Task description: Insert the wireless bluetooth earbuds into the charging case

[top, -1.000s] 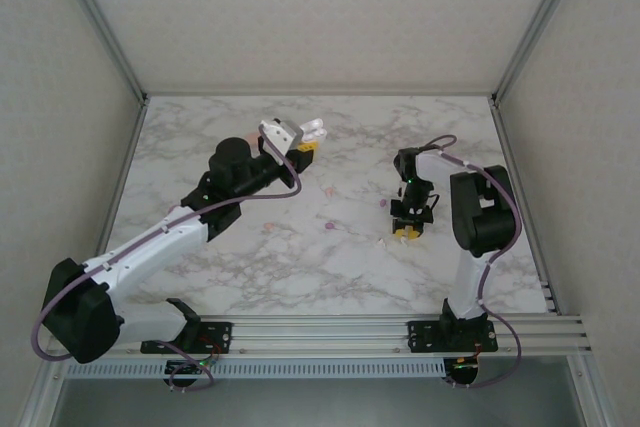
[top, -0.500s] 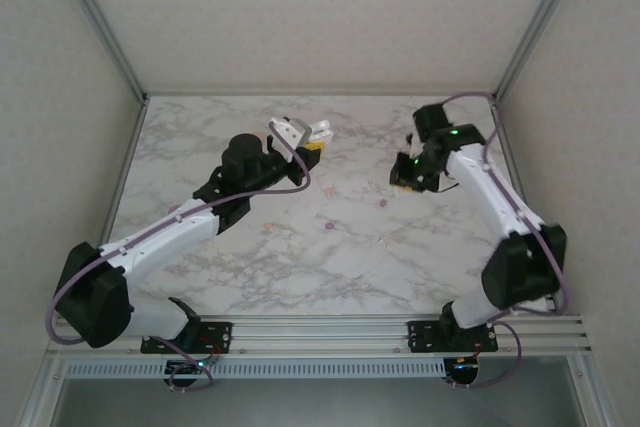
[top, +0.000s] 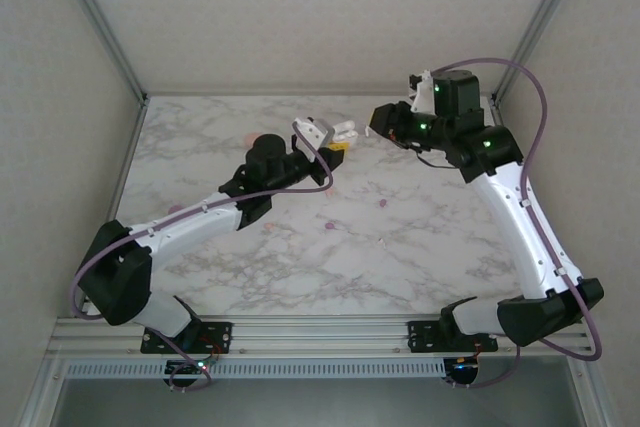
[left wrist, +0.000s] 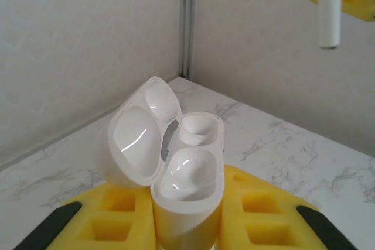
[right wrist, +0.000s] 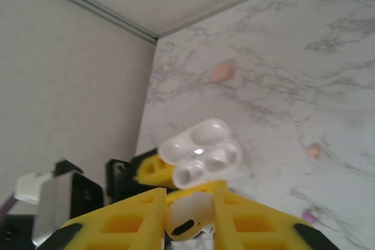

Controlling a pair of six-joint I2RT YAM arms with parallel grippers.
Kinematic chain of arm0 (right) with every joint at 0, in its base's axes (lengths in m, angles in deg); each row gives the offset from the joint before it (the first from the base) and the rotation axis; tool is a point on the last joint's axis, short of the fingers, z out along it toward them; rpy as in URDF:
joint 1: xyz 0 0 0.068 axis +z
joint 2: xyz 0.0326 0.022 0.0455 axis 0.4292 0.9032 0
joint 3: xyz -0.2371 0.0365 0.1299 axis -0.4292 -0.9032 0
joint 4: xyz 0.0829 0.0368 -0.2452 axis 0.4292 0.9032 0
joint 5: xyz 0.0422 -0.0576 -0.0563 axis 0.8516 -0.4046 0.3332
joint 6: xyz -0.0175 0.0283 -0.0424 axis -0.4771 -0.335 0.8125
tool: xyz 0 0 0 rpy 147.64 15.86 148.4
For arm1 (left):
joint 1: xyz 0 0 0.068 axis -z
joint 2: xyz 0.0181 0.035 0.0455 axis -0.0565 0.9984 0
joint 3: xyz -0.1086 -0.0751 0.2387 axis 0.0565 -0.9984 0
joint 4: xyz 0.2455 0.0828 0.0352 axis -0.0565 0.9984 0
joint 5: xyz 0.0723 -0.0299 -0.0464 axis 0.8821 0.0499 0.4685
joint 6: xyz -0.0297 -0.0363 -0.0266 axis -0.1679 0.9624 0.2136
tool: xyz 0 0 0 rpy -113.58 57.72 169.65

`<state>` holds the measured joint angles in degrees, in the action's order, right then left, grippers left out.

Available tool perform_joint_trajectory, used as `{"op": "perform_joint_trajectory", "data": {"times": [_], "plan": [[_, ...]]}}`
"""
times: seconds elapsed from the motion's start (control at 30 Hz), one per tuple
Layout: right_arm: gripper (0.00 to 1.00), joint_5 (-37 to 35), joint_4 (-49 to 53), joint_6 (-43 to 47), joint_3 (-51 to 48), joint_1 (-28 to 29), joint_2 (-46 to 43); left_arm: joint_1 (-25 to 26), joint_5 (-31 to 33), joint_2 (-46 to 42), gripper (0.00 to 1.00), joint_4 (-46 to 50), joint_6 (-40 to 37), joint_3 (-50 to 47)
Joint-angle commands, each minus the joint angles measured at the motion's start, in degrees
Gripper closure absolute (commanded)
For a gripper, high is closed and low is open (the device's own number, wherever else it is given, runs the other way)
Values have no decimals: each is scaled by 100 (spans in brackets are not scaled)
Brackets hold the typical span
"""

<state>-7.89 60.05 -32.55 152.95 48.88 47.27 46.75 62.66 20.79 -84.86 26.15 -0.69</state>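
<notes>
- left gripper [top: 338, 139]: clamped on the base of the charging case [left wrist: 186, 162], held up off the table [top: 430, 267]. The lid [left wrist: 140, 139] is flipped open and both wells look empty.
- right gripper [top: 383, 124]: pinched on one white earbud [right wrist: 186, 219], in the air just beside the case, not touching it.
- my read: seating the first bud, nothing in yet. The small pink things on the marble are flat spots, not buds.
- line the stem up with one well's axis and go in stem first along it, not sideways. Stay clear of the lid.
- the case is gripped low, so press gently or it may tilt in the grip.
- release only once it's seated. The fingers [right wrist: 252, 218] look wider than a well, so watch the rim.
</notes>
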Motion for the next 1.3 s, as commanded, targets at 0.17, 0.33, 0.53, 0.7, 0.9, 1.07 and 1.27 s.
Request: {"op": "perform_joint_trajectory", "data": {"times": [0.17,0.33,0.53,0.7,0.9,1.07,1.27], "plan": [[77,-88,-710,-454,-176,280,102,184,53,90,80,-535,-30,290],[77,-123,-698,-402,-205,391,197,191,60,110,80,-600,36,326],[77,-136,-785,-356,-257,503,266,209,42,117,80,-623,91,366],[77,-226,-830,-314,-254,593,354,211,52,114,80,-643,93,366],[77,-432,-790,-108,-237,718,464,218,8,106,80,-782,252,342],[77,-602,-647,144,-185,802,512,212,92,80,80,-866,303,300],[72,-588,-67,538,131,817,610,219,174,41,80,-907,275,280]]}}
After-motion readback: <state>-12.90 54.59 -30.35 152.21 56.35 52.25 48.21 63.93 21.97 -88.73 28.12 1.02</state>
